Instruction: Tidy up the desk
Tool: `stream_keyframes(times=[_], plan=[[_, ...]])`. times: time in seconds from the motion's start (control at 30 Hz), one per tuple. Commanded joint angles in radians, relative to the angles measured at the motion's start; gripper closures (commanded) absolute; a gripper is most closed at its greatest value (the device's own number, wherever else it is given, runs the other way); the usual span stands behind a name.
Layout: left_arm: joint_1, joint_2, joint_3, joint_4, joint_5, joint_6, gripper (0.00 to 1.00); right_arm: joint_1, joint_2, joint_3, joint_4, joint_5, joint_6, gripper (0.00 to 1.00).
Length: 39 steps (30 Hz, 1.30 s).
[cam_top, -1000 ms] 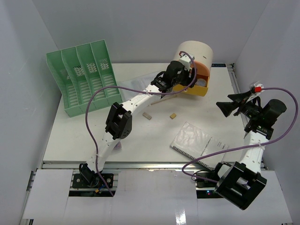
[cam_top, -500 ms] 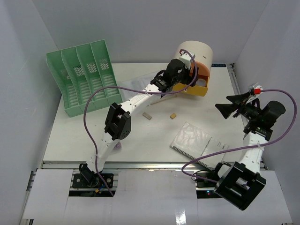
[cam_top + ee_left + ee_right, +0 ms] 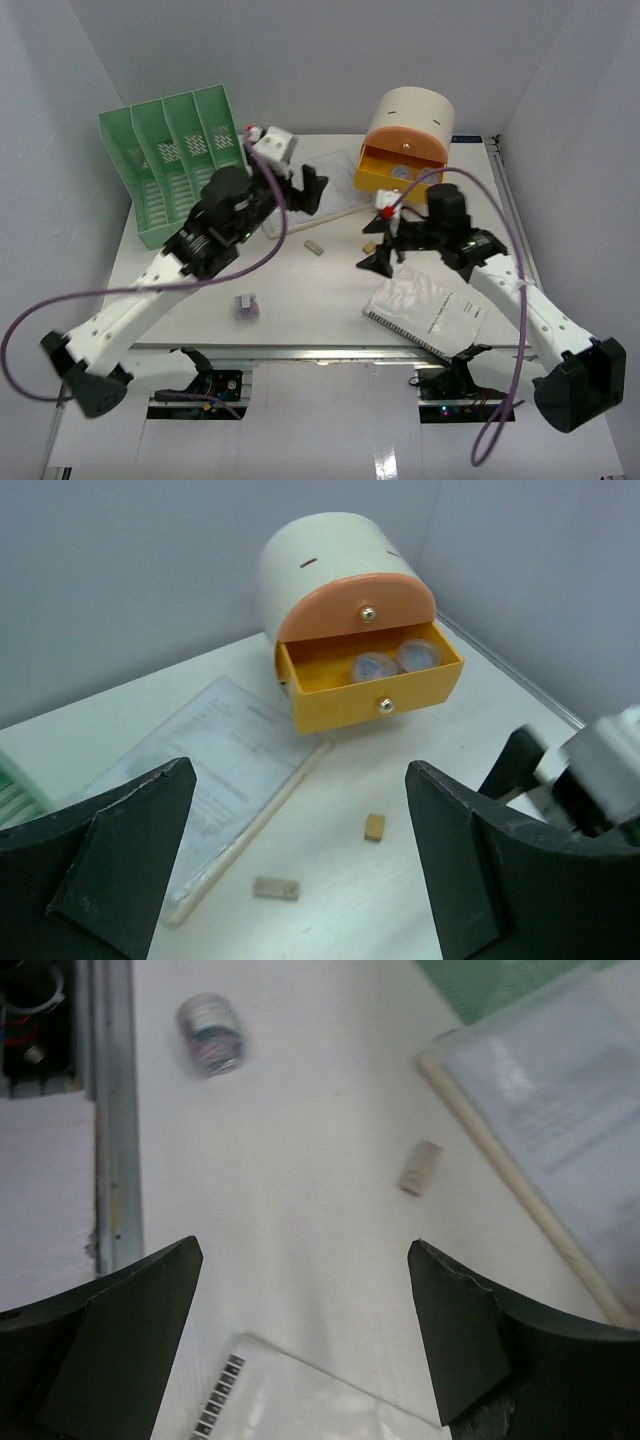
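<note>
The white desk (image 3: 200,290) holds a cream and orange drawer box (image 3: 405,125) at the back, its yellow drawer (image 3: 370,685) pulled open with two round items inside. A clear document sleeve (image 3: 325,190) with a pale spine bar lies to the left of it. A grey block (image 3: 314,245) and a tan block (image 3: 374,826) lie mid-desk. A spiral notebook (image 3: 425,310) lies front right. My left gripper (image 3: 305,188) is open and empty, above the sleeve. My right gripper (image 3: 373,248) is open and empty, well above the table near the tan block.
A green file rack (image 3: 170,170) stands at the back left. A small purple-grey roll (image 3: 245,307) sits near the front rail (image 3: 110,1110); it also shows in the right wrist view (image 3: 210,1032). Cables loop over both arms.
My left gripper has pulled back from the drawer box toward the left. My right gripper has swung from the right edge in to the middle of the desk, still well above the table by the tan block.
</note>
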Motion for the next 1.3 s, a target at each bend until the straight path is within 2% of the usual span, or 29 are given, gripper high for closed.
stream_keyframes(times=[0.0, 0.13, 0.27, 0.33, 0.4, 0.53, 0.67, 0.87, 1.03, 1.2, 1.27], plan=[[0.01, -0.413, -0.366, -0.094, -0.212, -0.069, 0.02, 0.365, 0.224, 0.125, -0.042, 0.433, 0.088, 0.1], [0.01, -0.72, -0.501, -0.205, -0.28, -0.169, 0.02, 0.507, 0.459, 0.283, -0.006, 0.475, 0.208, 0.1], [0.01, -0.863, -0.543, -0.319, -0.299, -0.222, 0.02, 0.626, 0.635, 0.436, -0.017, 0.452, 0.26, 0.1], [0.01, -0.906, -0.554, -0.388, -0.31, -0.25, 0.02, 0.707, 0.698, 0.48, -0.019, 0.472, 0.181, 0.1], [0.011, -0.944, -0.569, -0.424, -0.321, -0.283, 0.02, 0.757, 0.74, 0.493, -0.019, 0.474, -0.063, 0.1], [0.01, -1.035, -0.597, -0.468, -0.358, -0.326, 0.02, 0.783, 0.758, 0.471, -0.022, 0.395, -0.388, 0.1], [0.011, -1.079, -0.598, -0.469, -0.382, -0.339, 0.02, 0.781, 0.815, 0.516, -0.032, 0.405, -0.504, 0.1], [0.01, -1.077, -0.597, -0.473, -0.374, -0.342, 0.02, 0.786, 0.94, 0.625, 0.028, 0.486, -0.457, 0.1], [0.011, -1.082, -0.599, -0.475, -0.374, -0.347, 0.02, 0.789, 1.002, 0.648, 0.086, 0.557, -0.396, 0.1], [0.01, -1.081, -0.6, -0.477, -0.38, -0.352, 0.02, 0.794, 1.023, 0.576, 0.13, 0.555, -0.334, 0.01], [0.011, -1.084, -0.6, -0.477, -0.381, -0.353, 0.02, 0.794, 1.018, 0.541, 0.159, 0.551, -0.312, 0.11]])
